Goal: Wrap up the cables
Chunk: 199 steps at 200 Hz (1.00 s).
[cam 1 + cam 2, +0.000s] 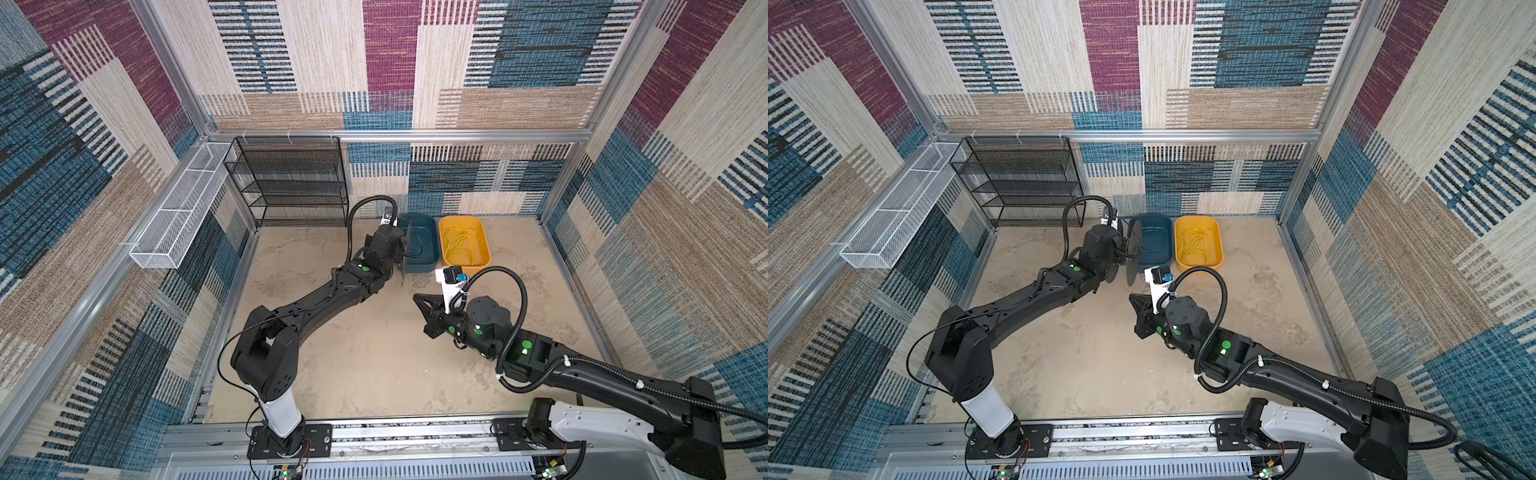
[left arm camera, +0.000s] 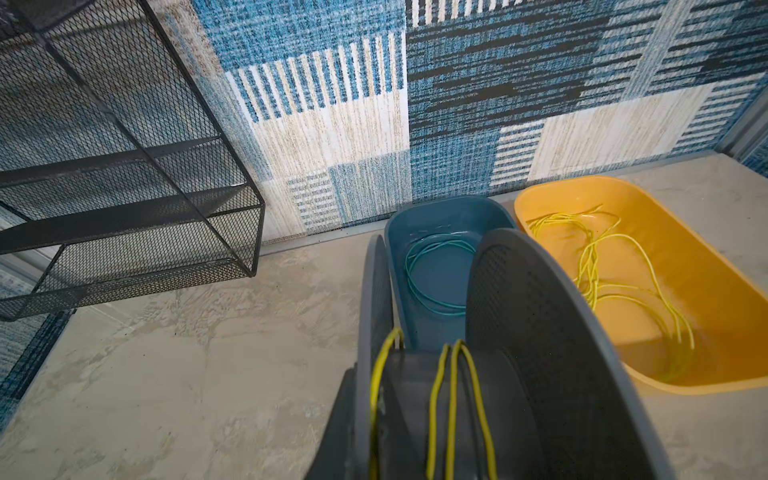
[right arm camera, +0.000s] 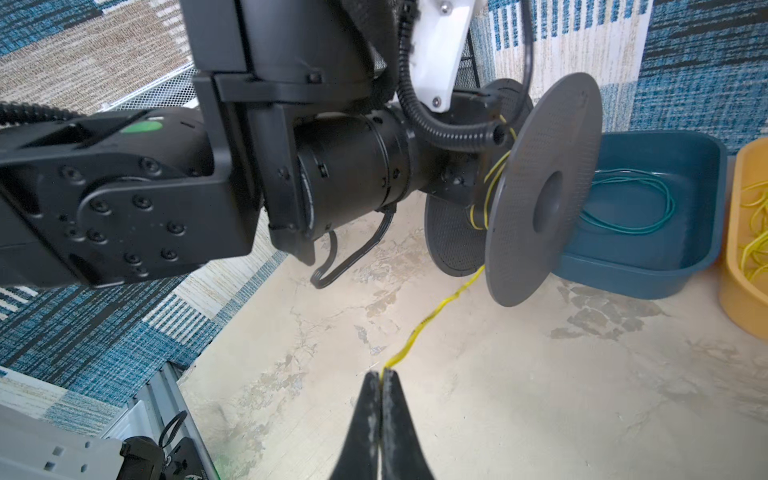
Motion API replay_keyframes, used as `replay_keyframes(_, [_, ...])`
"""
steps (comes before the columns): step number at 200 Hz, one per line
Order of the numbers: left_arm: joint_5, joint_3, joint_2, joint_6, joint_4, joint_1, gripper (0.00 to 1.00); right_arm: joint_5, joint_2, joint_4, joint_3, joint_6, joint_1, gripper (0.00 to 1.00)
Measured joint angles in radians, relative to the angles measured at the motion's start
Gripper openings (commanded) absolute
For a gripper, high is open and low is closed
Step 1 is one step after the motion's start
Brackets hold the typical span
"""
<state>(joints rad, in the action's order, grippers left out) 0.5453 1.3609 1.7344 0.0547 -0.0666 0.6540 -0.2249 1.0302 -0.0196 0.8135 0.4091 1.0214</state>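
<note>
A grey spool (image 3: 544, 187) hangs on its side over the floor, with my left gripper (image 1: 397, 250) shut on it; the flanges hide the fingers. A few turns of yellow cable (image 2: 455, 395) lie around its hub. From the spool one yellow cable (image 3: 432, 318) runs down, nearly taut, to my right gripper (image 3: 381, 372), which is shut on its end. In both top views the right gripper (image 1: 417, 297) sits just in front of the spool (image 1: 1133, 253). More loose yellow cables (image 2: 615, 291) lie in a yellow bin (image 1: 486, 245).
A blue bin (image 1: 432, 259) beside the yellow one holds a coiled teal wire (image 2: 436, 282). A black mesh shelf (image 1: 291, 183) stands at the back left wall. A white mesh basket (image 1: 178, 216) hangs on the left rail.
</note>
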Motion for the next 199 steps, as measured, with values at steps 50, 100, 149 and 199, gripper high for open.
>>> replay_keyframes(50, [0.024, -0.134, -0.071, -0.005, -0.101, 0.016, 0.00, 0.060, -0.008, 0.000, 0.008, -0.002, -0.049, 0.00])
replay_keyframes(100, [0.050, -0.320, -0.173, -0.010, -0.132, 0.064, 0.00, 0.138, -0.041, 0.000, -0.011, 0.009, -0.111, 0.00])
replay_keyframes(149, [0.049, -0.464, -0.287, -0.015, -0.176, 0.087, 0.00, 0.192, -0.047, 0.001, -0.022, 0.008, -0.139, 0.00])
replay_keyframes(199, [0.052, -0.613, -0.374, -0.078, -0.283, 0.111, 0.00, 0.241, -0.062, -0.043, -0.034, -0.003, -0.171, 0.00])
